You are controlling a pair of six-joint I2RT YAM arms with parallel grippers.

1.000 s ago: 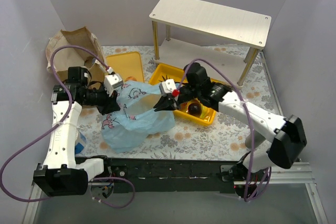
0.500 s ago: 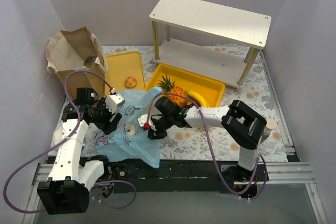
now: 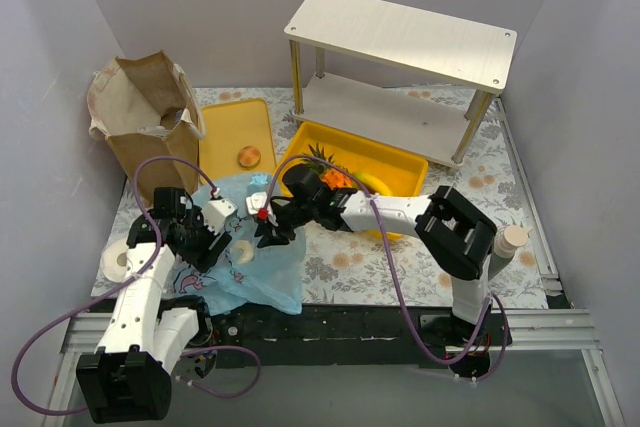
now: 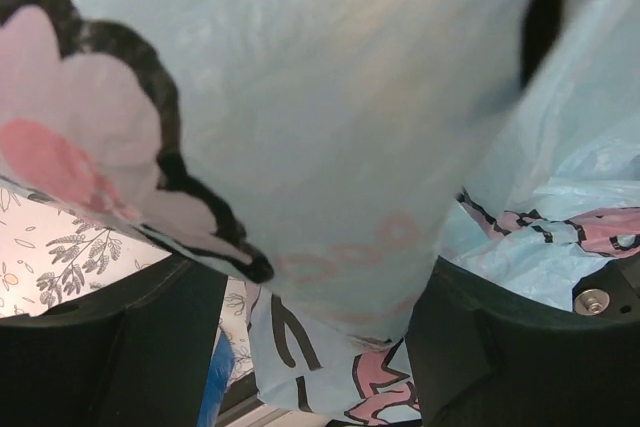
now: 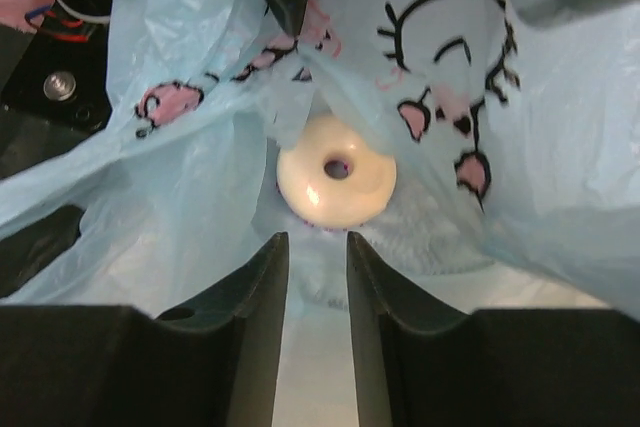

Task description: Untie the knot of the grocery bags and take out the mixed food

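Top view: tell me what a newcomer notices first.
The crumpled light-blue plastic bag sprawls low and left of centre. A pale doughnut lies inside it, just ahead of the right gripper. Behind, a pineapple sits in the yellow tray.

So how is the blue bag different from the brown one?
The blue plastic bag lies crumpled and low on the table; the brown paper bag stands upright. The blue one is thin and see-through, with cartoon prints; the brown one is stiff and plain, with cream handles. Both sit on the left of the table.
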